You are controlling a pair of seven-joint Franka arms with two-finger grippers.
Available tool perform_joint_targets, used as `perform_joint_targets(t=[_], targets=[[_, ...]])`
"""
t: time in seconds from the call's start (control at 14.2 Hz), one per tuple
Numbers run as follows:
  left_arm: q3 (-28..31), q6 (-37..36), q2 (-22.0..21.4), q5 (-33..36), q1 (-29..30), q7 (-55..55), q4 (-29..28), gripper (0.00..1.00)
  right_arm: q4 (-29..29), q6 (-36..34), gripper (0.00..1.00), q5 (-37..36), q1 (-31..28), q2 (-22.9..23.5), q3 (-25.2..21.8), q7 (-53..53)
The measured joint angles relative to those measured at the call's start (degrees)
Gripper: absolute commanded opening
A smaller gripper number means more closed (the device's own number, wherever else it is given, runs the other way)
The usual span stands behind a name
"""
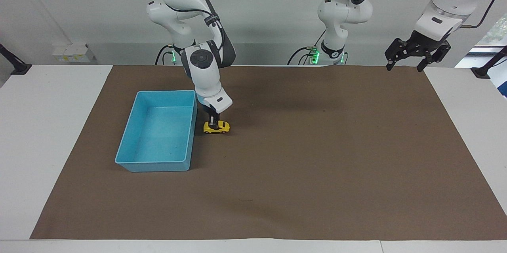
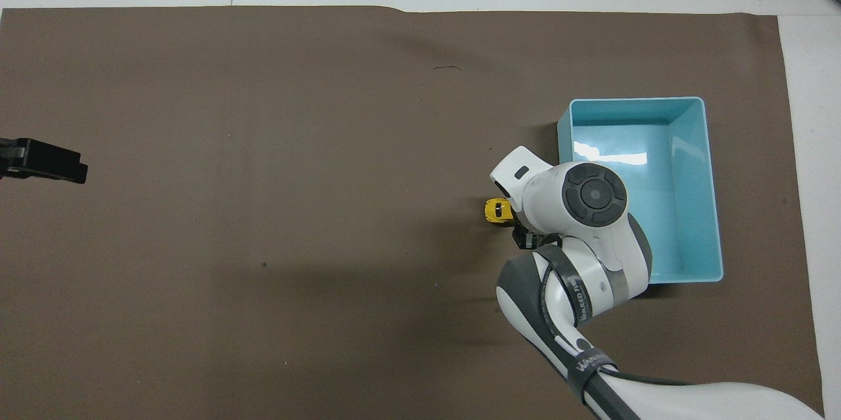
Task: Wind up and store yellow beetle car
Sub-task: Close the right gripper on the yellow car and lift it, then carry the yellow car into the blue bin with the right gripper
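The yellow beetle car (image 1: 216,127) stands on its wheels on the brown mat, right beside the light blue bin (image 1: 158,165), on the side toward the left arm's end. My right gripper (image 1: 214,121) points straight down with its fingers closed on the car's roof. In the overhead view the right wrist covers most of the car (image 2: 495,211), and only its end away from the bin (image 2: 713,190) shows. My left gripper (image 1: 405,66) waits open in the air over the mat's edge at its own end of the table.
The brown mat (image 1: 317,166) covers most of the white table. The bin is empty inside. Its wall stands a few centimetres from the car. The left gripper's tip (image 2: 43,162) shows at the edge of the overhead view.
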Motion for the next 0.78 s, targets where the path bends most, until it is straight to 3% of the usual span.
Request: perform_joint_targets(t=[0.49, 0.78], targets=[[0.0, 0.0, 0.0, 0.0, 0.0, 0.0, 0.0, 1.00, 8.4, -10.5, 0.03, 0.0, 1.1, -0.8, -0.5, 2.3], [0.0, 0.0, 0.0, 0.0, 0.0, 0.0, 0.0, 1.00, 12.6, -20.0, 0.03, 0.0, -2.3, -3.8, -1.3, 2.2]])
